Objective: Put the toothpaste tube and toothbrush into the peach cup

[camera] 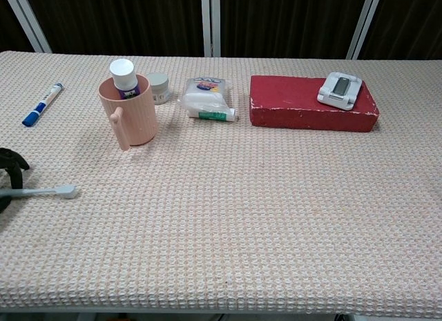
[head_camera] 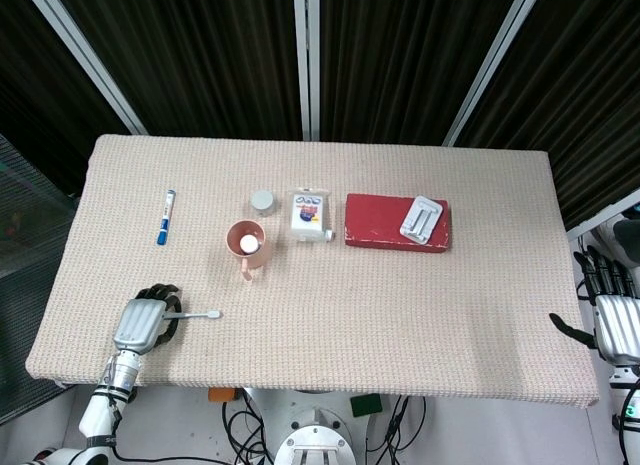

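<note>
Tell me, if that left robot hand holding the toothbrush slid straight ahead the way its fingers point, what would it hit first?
Probably the blue marker: the left robot hand points toward the far table edge, left of the peach cup.

Silver-backed left hand (head_camera: 141, 325), black fingers (head_camera: 163, 291).
</note>
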`<state>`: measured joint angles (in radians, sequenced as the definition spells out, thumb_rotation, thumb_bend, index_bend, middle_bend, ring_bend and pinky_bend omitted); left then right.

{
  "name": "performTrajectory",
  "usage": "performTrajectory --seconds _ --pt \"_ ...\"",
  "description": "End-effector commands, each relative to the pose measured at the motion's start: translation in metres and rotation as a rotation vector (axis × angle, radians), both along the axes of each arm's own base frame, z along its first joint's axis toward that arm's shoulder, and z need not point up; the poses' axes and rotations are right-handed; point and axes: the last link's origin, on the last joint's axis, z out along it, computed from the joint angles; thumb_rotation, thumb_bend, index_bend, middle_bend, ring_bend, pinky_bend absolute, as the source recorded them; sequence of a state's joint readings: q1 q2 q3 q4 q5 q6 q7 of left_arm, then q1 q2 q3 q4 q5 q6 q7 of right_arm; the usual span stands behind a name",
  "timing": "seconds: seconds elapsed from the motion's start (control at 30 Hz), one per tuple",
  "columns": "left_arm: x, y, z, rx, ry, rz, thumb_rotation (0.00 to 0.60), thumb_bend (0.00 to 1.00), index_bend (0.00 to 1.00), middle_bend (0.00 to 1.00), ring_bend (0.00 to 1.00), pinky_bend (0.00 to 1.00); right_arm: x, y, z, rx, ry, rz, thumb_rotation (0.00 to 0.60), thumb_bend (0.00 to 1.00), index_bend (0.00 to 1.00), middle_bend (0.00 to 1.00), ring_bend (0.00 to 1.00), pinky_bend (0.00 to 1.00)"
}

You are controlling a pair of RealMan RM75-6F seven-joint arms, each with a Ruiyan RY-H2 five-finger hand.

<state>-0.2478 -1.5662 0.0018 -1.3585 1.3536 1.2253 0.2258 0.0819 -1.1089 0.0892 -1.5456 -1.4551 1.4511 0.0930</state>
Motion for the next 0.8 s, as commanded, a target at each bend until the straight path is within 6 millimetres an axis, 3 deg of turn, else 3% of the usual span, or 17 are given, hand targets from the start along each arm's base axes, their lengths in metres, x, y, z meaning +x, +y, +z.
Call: performTrajectory --seconds 0.03,0.4,0.6,0.8 --pt "0.000 0.000 0.000 0.007 0.005 -0.003 0.600 0.42 0.53 0.25 0.17 0.25 0.000 0.000 0.000 0.003 0.001 -0.001 0.600 0.39 0.00 0.00 0.00 0.00" --pt "0.008 0.004 0.010 0.054 -0.077 -0.010 0.600 0.43 0.58 0.26 0.17 0.25 -0.001 0.000 0.001 -0.001 -0.002 0.001 0.600 0.39 0.00 0.00 0.00 0.00" --pt "0.031 0.023 0.043 0.145 -0.397 0.003 0.600 0.43 0.61 0.30 0.17 0.25 -0.001 0.000 0.001 -0.004 -0.006 -0.001 0.600 0.38 0.00 0.00 0.00 0.00" --pt "0.062 0.053 0.090 0.198 -0.867 0.015 0.600 0.43 0.63 0.31 0.17 0.25 -0.002 -0.001 0.001 -0.002 -0.020 0.000 0.600 0.39 0.00 0.00 0.00 0.00"
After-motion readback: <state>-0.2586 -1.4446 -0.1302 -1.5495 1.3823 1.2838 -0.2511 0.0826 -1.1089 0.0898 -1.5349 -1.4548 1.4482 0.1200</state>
